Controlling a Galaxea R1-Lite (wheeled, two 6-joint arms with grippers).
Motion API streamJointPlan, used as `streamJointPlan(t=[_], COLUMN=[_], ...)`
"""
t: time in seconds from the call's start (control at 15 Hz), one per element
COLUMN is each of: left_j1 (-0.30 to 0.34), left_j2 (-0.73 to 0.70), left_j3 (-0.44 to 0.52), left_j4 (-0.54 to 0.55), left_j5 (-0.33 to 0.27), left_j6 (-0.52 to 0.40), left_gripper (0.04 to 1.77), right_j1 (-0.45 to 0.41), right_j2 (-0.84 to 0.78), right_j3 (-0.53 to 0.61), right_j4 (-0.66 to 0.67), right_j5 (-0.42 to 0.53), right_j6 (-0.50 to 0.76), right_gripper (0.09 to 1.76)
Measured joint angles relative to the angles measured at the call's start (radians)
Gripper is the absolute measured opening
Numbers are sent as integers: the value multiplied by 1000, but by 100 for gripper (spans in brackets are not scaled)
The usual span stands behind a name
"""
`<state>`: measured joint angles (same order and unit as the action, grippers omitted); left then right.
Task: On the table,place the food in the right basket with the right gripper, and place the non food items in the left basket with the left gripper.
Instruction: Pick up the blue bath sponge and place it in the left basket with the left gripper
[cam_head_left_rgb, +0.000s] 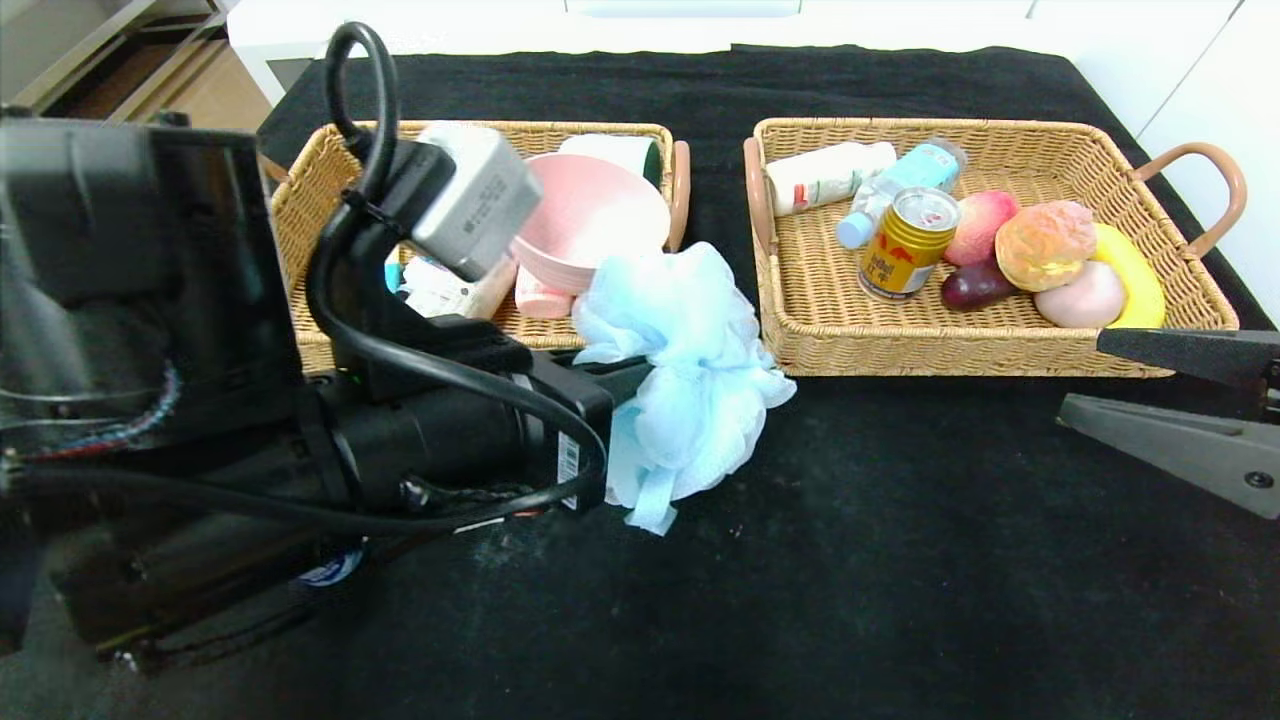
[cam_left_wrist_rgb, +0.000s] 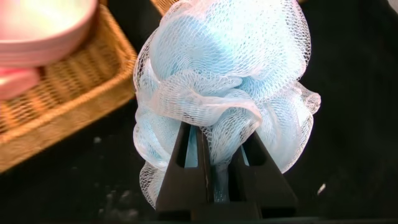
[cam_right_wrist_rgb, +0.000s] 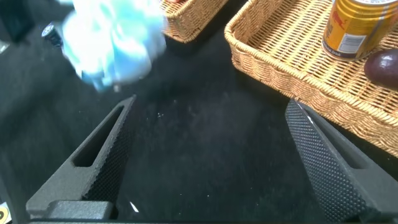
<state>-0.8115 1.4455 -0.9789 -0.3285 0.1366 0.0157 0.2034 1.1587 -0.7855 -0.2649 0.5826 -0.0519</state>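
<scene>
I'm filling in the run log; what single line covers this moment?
left gripper: shut on fluffy light blue mesh bath pouf | pouf: beside left wicker basket, not in | right gripper: open, empty, over black-draped table

White cabinet fronts (cam_head_left_rgb: 1180, 70) behind, pale wooden shelving (cam_head_left_rgb: 120, 60) at far left, bright even light
</scene>
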Motion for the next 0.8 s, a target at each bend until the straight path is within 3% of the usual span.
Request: streamJointPlan(t=[0.27, 0.8], left_j1=[91, 375], left_j2=[-58, -122], left_j3=[-30, -80], left_j4=[0, -4], left_j5=[0, -16], left_j6=[-12, -13], left_gripper=[24, 24], right_j1=[0, 11], right_j2=[0, 8], right_j3=[1, 5], right_j4=[0, 1], right_j5=[0, -1], right_j6=[-1, -2], right_gripper=[171, 171])
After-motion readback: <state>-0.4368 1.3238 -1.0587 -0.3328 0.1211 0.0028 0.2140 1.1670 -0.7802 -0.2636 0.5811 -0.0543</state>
